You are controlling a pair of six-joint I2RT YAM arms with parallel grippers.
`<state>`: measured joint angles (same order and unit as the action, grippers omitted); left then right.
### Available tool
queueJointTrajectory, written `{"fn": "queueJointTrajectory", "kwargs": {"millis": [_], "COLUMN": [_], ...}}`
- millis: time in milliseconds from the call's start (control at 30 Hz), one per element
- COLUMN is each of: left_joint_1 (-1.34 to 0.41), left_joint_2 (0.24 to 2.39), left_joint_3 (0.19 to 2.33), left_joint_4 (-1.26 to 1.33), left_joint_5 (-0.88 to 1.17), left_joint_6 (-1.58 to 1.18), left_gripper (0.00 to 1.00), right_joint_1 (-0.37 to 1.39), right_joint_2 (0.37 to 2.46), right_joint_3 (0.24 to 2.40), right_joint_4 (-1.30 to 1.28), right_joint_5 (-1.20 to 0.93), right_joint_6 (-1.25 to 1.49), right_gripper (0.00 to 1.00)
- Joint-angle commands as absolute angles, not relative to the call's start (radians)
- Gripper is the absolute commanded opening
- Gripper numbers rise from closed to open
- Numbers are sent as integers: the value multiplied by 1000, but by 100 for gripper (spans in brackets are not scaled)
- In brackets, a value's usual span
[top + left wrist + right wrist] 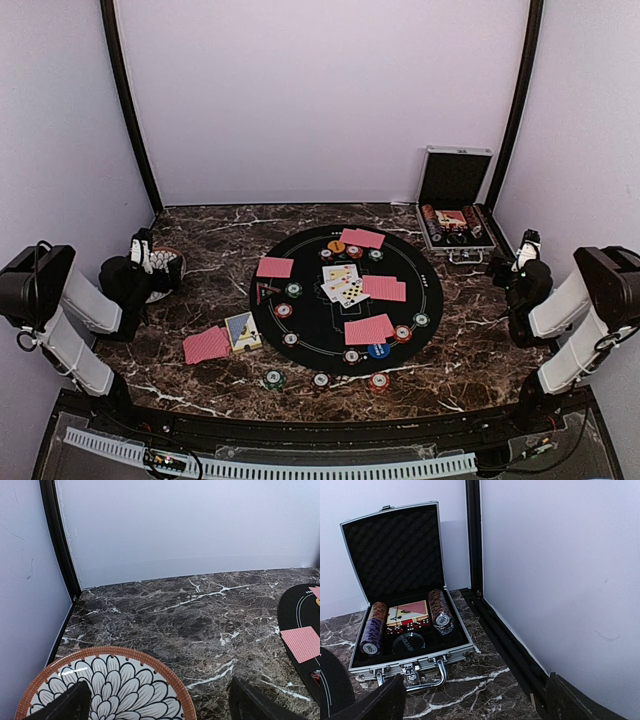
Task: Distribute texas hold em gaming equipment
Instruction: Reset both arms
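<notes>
Left hand (160, 702) and right hand (472, 700) gape empty; open case (395, 550) holds chip rolls (439, 611), card box (408, 613), dice (411, 626).

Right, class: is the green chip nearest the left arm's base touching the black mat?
Apart. The top view shows bare tabletop between the green chip and the edge of the black mat.

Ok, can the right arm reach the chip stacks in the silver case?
Probably yes: the silver case is open, lid up, chip stacks exposed, and only bare marble lies between it and the open right gripper.
</notes>
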<state>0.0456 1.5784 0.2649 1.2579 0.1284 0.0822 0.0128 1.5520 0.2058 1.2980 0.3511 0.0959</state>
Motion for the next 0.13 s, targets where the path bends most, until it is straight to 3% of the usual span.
{"fn": "queueJointTrajectory", "kwargs": {"millis": [0,100], "left_joint_1": [40,40], "left_joint_2": [1572,1572], "left_joint_3": [274,273], "left_joint_4": [1256,1256], "left_joint_5": [120,121], "left_joint_6": [78,78], "left_gripper": [99,99], "right_joint_1": [10,10], "right_joint_2": [1545,1544], "right_joint_3": [218,217], "right_joint_4": [1321,1322], "right_joint_5": [344,342], "right_joint_6": [108,106], "right_gripper": [98,99]}}
